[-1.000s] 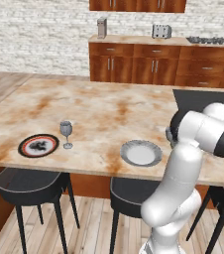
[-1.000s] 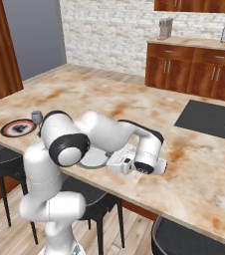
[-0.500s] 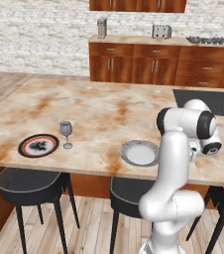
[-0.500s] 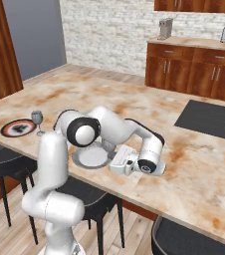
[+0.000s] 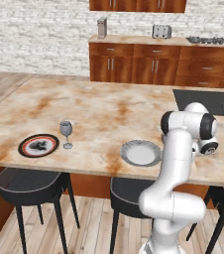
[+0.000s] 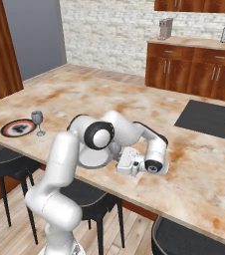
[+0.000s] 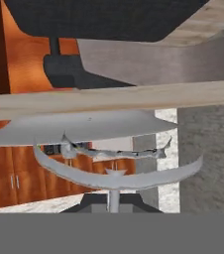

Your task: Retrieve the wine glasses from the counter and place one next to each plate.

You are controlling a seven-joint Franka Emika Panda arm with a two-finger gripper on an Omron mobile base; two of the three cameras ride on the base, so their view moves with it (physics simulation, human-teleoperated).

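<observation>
On the counter (image 5: pixel 109 106) one wine glass (image 5: pixel 66 133) (image 6: pixel 37 122) stands upright just right of the red-and-black plate (image 5: pixel 38 145) (image 6: pixel 18 127). The plain pale plate (image 5: pixel 140 152) (image 6: pixel 87 158) lies near the front edge, partly behind my arm. My gripper (image 6: pixel 119 165) lies low over the counter at that plate's right side, pointing toward it. It is shut on the stem of the second wine glass (image 7: pixel 118 177), which the rolled-over hand view shows close up in front of the pale plate (image 7: pixel 84 128).
A dark sink (image 5: pixel 203 99) (image 6: pixel 209 117) with a faucet is set into the counter's right part. Black stools (image 5: pixel 27 184) (image 6: pixel 5 162) stand under the front edge. Wooden cabinets with a toaster (image 5: pixel 159 31) line the back wall.
My arm's elbow has swung across above the pale plate, and the hand has edged slightly away from the plate while staying low. The glass beside the red-and-black plate has not moved.
</observation>
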